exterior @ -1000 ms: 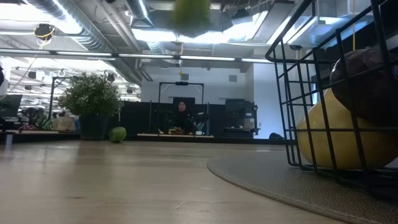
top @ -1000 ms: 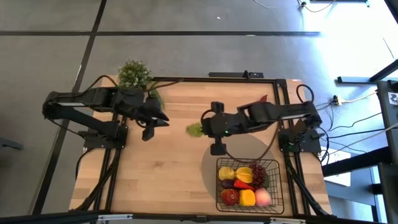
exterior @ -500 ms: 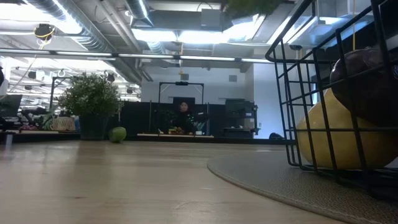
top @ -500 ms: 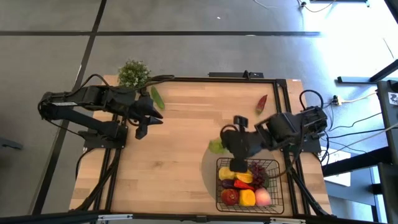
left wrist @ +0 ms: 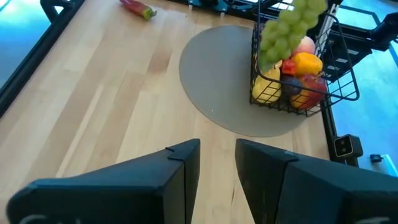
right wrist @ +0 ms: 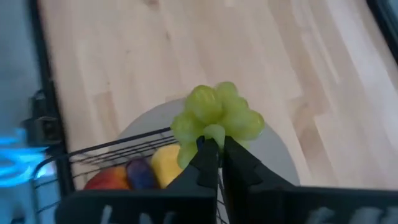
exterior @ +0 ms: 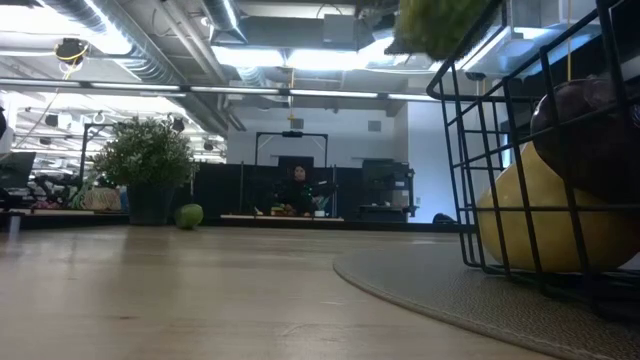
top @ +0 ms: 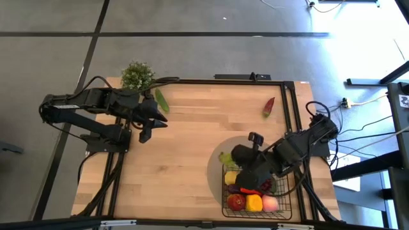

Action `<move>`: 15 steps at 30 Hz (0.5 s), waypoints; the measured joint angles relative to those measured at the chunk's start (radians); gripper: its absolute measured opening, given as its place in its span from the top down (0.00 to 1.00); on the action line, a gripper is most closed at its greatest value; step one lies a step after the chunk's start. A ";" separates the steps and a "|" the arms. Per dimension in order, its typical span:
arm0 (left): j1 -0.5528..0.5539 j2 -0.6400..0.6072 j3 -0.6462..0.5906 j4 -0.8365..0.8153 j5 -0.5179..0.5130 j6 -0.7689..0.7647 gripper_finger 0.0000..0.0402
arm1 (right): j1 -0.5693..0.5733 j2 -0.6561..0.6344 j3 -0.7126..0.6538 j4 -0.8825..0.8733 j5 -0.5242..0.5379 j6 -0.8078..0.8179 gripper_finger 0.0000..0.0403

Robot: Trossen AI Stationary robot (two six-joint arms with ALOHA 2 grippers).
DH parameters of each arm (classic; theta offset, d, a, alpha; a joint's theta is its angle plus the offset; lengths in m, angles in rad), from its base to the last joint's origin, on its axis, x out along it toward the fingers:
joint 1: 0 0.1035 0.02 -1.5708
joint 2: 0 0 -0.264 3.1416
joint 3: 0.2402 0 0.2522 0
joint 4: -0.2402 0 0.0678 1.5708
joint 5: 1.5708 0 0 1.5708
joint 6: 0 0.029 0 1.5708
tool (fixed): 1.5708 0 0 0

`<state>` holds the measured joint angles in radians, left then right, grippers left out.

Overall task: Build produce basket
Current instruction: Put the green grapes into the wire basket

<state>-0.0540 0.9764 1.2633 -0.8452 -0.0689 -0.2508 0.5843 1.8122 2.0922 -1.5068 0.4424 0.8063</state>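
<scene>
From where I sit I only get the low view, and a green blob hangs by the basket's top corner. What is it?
Observer: A bunch of green grapes, pinched in the right tool.
Operator: Is it over the basket?
Observer: Only at one corner of the basket, not over the fruit inside.
Operator: And the other arm?
Observer: The left tool hovers empty across the table.
Operator: Anything left out?
Observer: A red chili lies on the wood.

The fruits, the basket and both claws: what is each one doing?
Green grapes: held up over the basket's edge.
Right claw: shut on the green grapes.
Left claw: a little open, empty.
Basket: upright, partly filled.
Chili: lying on the table.
Cucumber: lying on the table.
</scene>
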 joint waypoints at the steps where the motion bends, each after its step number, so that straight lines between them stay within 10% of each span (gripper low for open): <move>1: 0.000 0.000 0.000 0.000 0.000 0.000 0.78 | 0.003 0.000 -0.022 0.002 0.010 0.024 1.00; 15: 0.000 0.000 0.000 0.000 0.003 0.000 0.78 | 0.010 0.001 -0.251 0.197 0.030 0.107 1.00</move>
<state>-0.0540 0.9768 1.2633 -0.8452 -0.0654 -0.2504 0.5939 1.8130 1.8408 -1.3100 0.4725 0.9129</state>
